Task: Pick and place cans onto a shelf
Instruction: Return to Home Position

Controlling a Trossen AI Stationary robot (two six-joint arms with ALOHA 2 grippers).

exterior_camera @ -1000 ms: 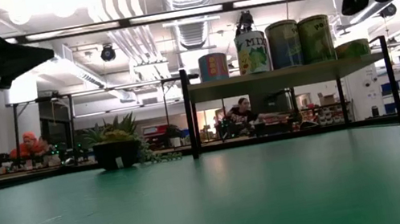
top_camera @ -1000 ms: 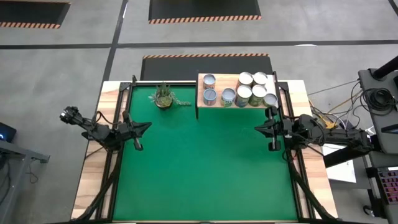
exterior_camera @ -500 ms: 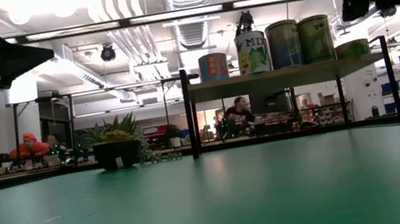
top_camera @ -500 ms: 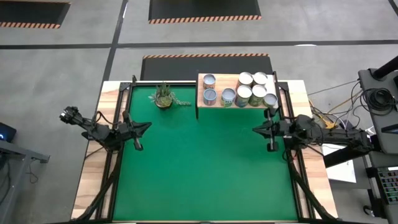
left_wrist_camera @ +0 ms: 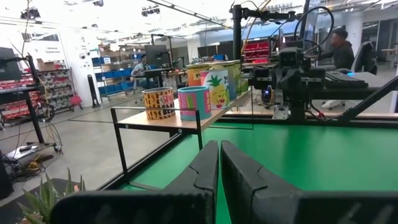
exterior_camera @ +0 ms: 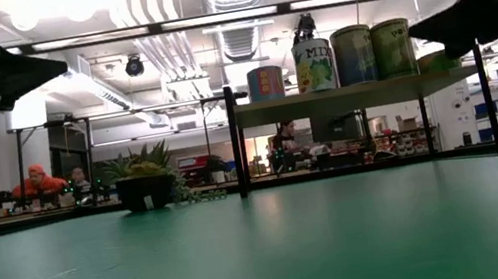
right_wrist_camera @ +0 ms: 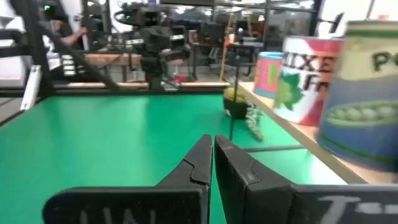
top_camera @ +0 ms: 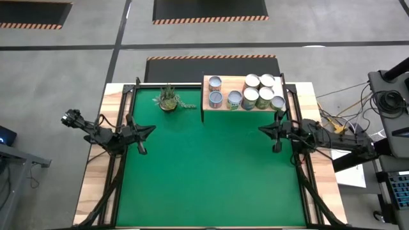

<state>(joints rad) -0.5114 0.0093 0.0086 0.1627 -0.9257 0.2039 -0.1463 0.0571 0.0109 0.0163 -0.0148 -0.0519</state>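
Several cans (top_camera: 250, 96) with silver tops stand on the light-wood shelf (top_camera: 225, 85) at the table's far right; they also show in the low view (exterior_camera: 353, 54) and the left wrist view (left_wrist_camera: 194, 102). My left gripper (top_camera: 151, 130) is shut and empty above the mat's left side, its fingers together (left_wrist_camera: 219, 157). My right gripper (top_camera: 261, 130) is shut and empty above the mat's right side, just near of the shelf, its fingers together (right_wrist_camera: 211, 148); labelled cans (right_wrist_camera: 367, 93) stand close beside it.
A small potted plant (top_camera: 169, 99) stands on the green mat (top_camera: 204, 179) at the far left, beside the shelf's black legs (exterior_camera: 235, 142). Black frame rails run along the mat's left and right sides. People show in the room behind (exterior_camera: 33, 182).
My right gripper has moved a little toward the table's left and far edges, closer to the shelf, and shows lower in the low view; it stays shut.
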